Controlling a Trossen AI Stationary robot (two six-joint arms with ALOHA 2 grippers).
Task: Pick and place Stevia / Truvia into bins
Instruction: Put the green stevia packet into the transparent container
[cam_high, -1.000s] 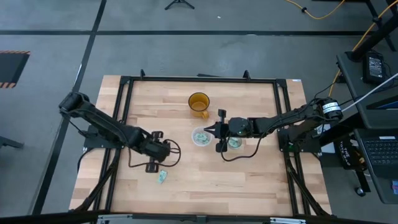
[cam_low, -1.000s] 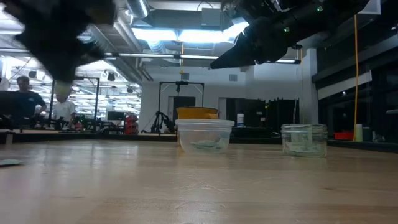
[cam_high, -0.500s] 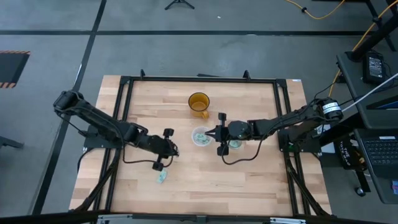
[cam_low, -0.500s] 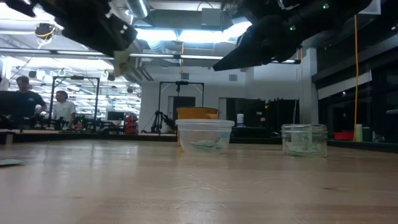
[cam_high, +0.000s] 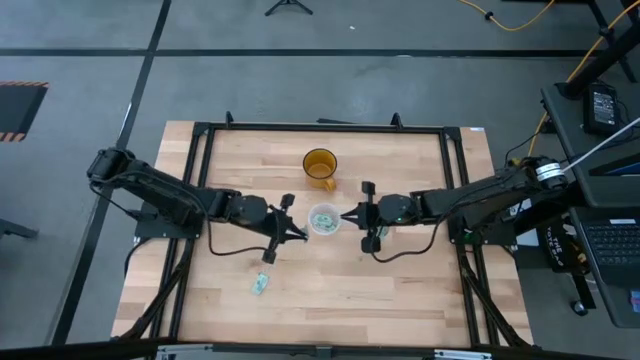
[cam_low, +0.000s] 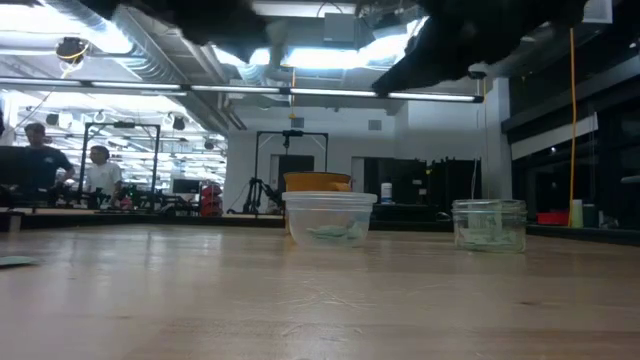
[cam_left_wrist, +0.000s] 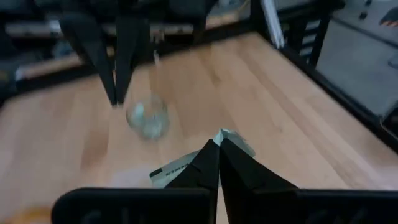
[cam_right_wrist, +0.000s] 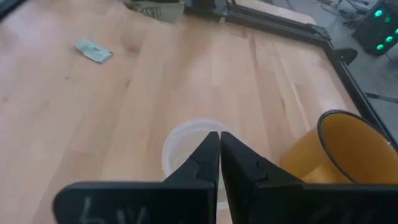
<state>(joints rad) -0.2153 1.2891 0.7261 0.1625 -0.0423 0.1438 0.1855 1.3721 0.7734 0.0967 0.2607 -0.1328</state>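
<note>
A packet (cam_left_wrist: 186, 167) was pinched between the closed fingers of the left gripper (cam_high: 300, 235), its pale paper sticking out on both sides of the tips in the left wrist view, held above the table (cam_high: 400, 290) just beside the clear cup (cam_high: 323, 218). That cup stood near the table's middle and already had green-and-white packets lying in its bottom; the low view showed the same pale layer through its wall. A second packet (cam_high: 260, 285) lay flat on the wood nearer the front edge, well apart from the cups — it showed also in the right wrist view, far off. The right gripper (cam_high: 347, 214) hung on the other side of the clear cup, fingers pressed together with nothing between them, tips over the cup's rim. The glass jar (cam_low: 489, 225) stood to the right, packets inside, mostly hidden under the right arm from above. The orange cup (cam_high: 320, 166) sat behind the clear one.
</note>
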